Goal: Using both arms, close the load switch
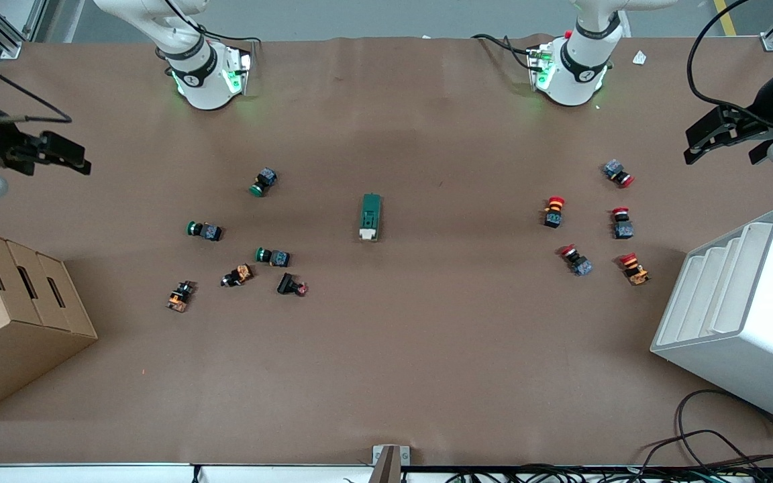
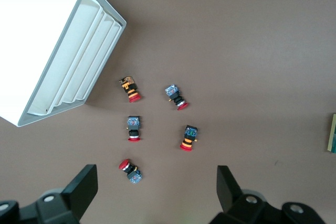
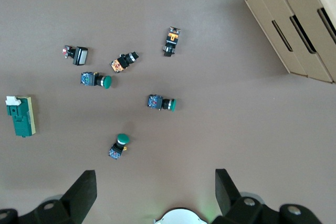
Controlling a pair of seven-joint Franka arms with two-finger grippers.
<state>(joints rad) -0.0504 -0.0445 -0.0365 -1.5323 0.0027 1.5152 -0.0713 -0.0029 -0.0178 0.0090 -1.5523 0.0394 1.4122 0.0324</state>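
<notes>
The load switch is a dark green oblong block lying at the middle of the table, its white tab at the end nearer the front camera. It also shows in the right wrist view and at the edge of the left wrist view. My left gripper hangs open and empty in the air over the left arm's end of the table; the left wrist view shows its open jaws over red-capped buttons. My right gripper hangs open and empty over the right arm's end.
Several green- and black-capped push buttons lie toward the right arm's end, several red-capped ones toward the left arm's end. A cardboard box stands at the right arm's end. A white slotted bin stands at the left arm's end.
</notes>
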